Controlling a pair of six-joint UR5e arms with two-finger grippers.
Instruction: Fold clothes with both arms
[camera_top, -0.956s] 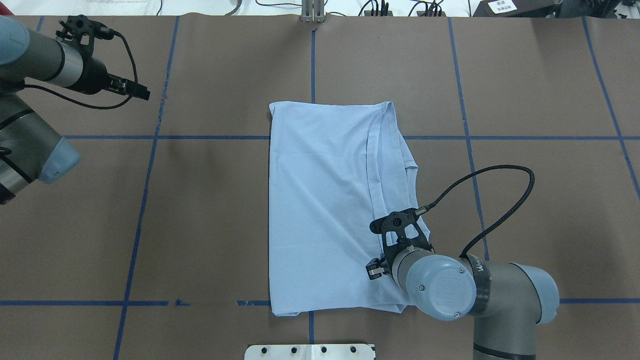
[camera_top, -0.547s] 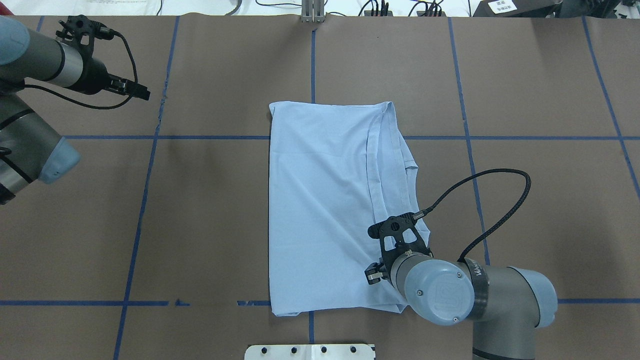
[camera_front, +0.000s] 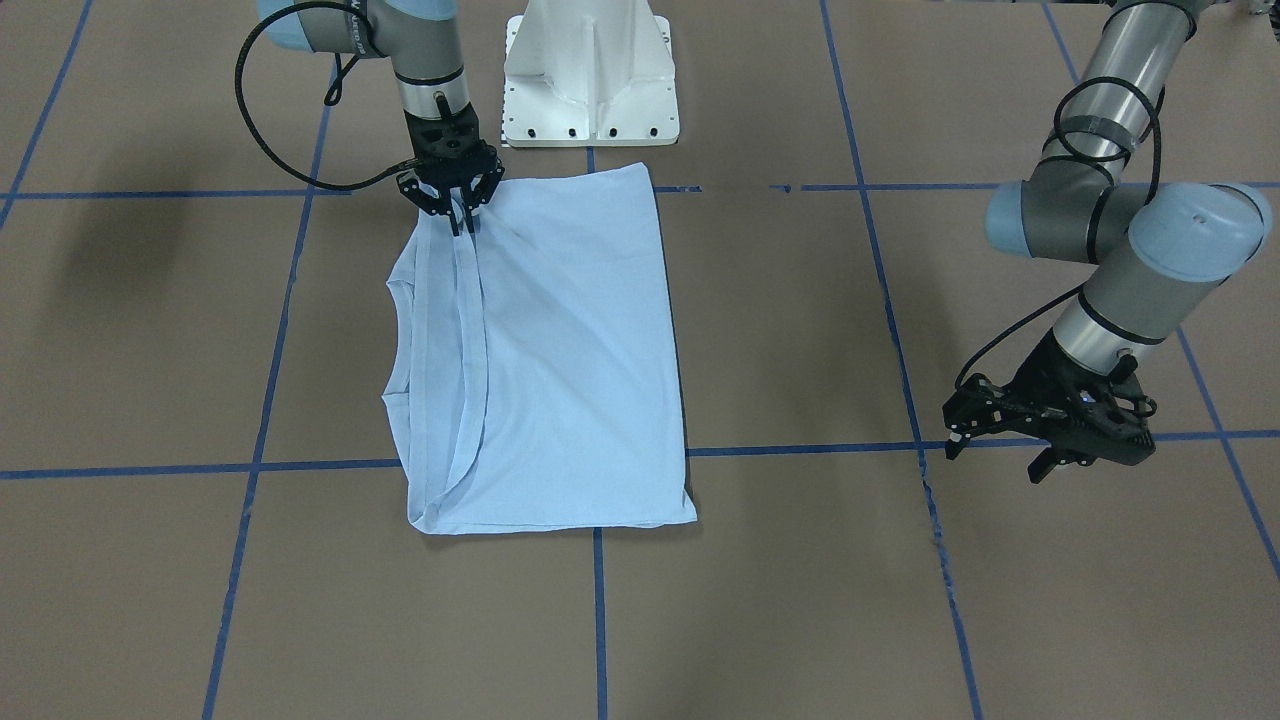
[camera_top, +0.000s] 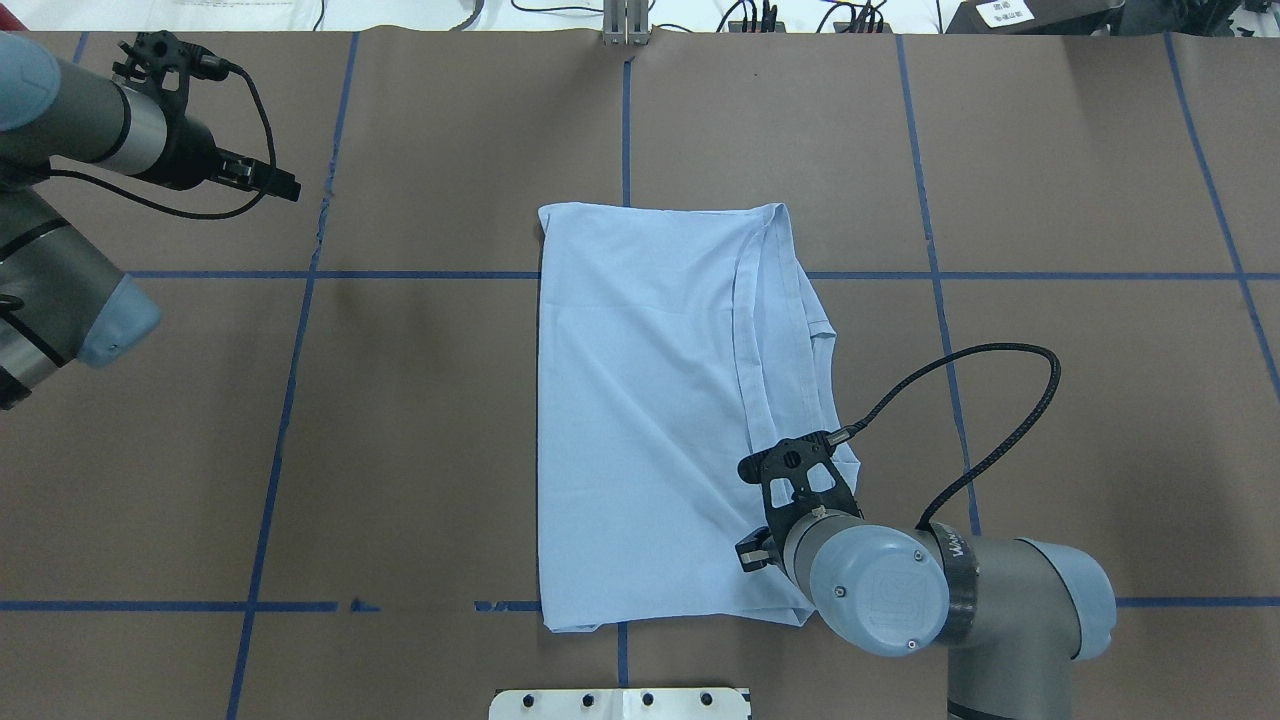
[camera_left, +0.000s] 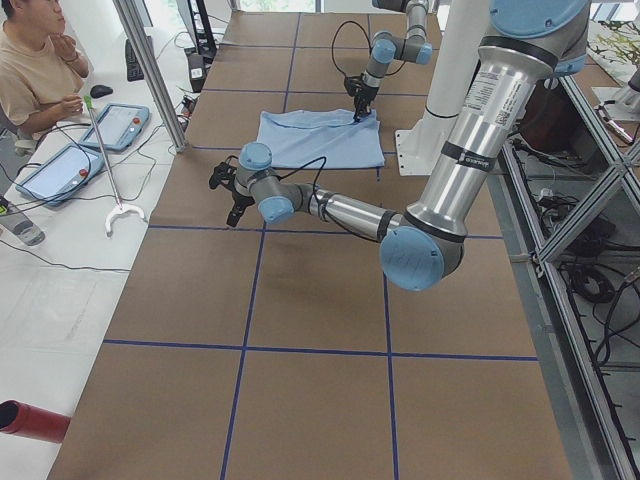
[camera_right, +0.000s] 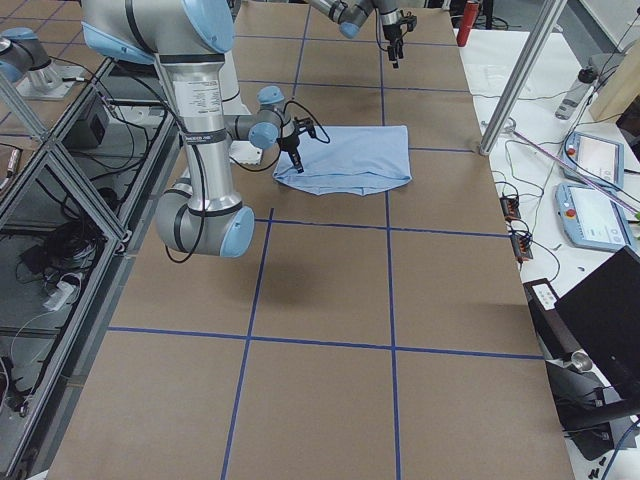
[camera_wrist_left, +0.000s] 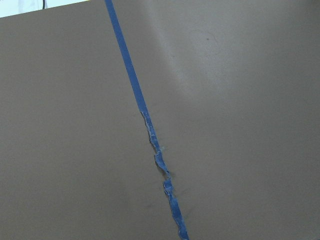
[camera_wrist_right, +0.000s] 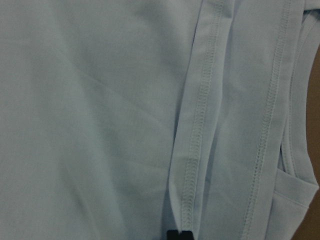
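Right gripper (camera_front: 462, 222) is closing on the T-shirt (camera_front: 560, 350) hem beneath it; so thin a pinch could slip when lifted. Left gripper (camera_top: 288, 187) holds nothing; its jaws are wide open.

Brown table (camera_top: 420, 420), blue tape lines (camera_top: 287, 400), one seemingly torn; light blue T-shirt (camera_top: 640, 400) flat at centre.

A: Light blue T-shirt (camera_top: 640, 400) lies flat in the middle of the table (camera_top: 420, 420), folded lengthwise into a tall rectangle, its stitched hems stacked along the robot's right side.

B: And the right gripper (camera_front: 462, 222) points straight down, fingers closing on that hem near the base-side corner!

A: Left gripper (camera_front: 995, 452) hovers well apart from it, jaws spread.
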